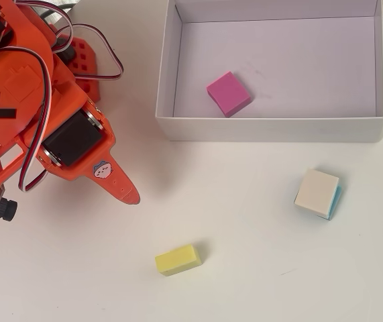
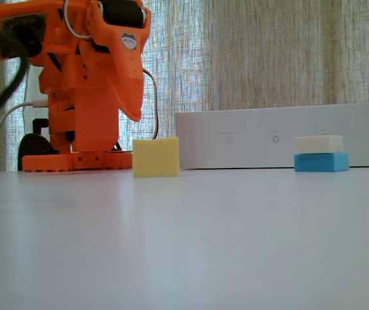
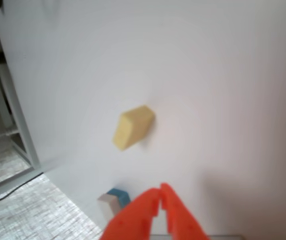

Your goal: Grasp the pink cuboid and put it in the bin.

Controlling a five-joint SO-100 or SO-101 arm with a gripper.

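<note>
Overhead view: your pink cuboid (image 1: 228, 93) already lies flat on the floor of the bin (image 1: 269, 127), near the front wall, left of the middle, turned a bit askew to the walls. The gripper (image 1: 129, 195) sits outside the bin, well apart from it, down and to the left, its tip pointing down-right over bare table (image 1: 258, 268). So the cuboid lies up and right of the gripper, across the bin's front wall. Nothing is held. A yellow block (image 1: 178, 259) lies below the tip and a cream block (image 1: 318, 194) stacked on a separate blue block sits off to the right, both on the table outside the bin.

Fixed view: you see the bin's long white side wall (image 2: 281, 137) only; the cuboid is hidden behind it. The gripper (image 2: 136, 113) hangs raised above the table, left of the bin, with the yellow block (image 2: 156, 157) in front and the stacked cream and blue blocks at right.

Wrist view: the two orange fingers (image 3: 159, 201) meet at the tips, so the gripper is closed and empty. The yellow block (image 3: 132, 126) is ahead of it; the cuboid is not in this picture.

Judgement: the placing looks done, so you have nothing left to grasp; you'd only park the arm.
</note>
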